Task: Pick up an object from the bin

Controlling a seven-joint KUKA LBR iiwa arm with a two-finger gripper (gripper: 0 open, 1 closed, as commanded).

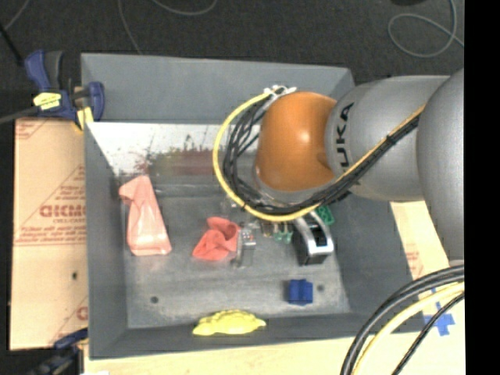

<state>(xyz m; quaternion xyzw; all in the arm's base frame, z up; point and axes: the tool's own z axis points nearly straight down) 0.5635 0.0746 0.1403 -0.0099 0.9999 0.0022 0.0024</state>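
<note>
orange wrist cover (293,143) looms over the bin (180,287), under it the pincer (247,244) sits low at mid-floor, open or closed i cannot tell, right beside a crumpled red thing (215,241), blue block (298,291) near, pink bag (144,217) farther left, yellow lump (229,323) in front.

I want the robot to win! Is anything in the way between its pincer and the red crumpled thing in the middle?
Nothing visible is. The pincer sits right beside the red crumpled thing, at its right edge. The pink bundle, the blue block and the yellow thing all lie off to the sides.
</note>
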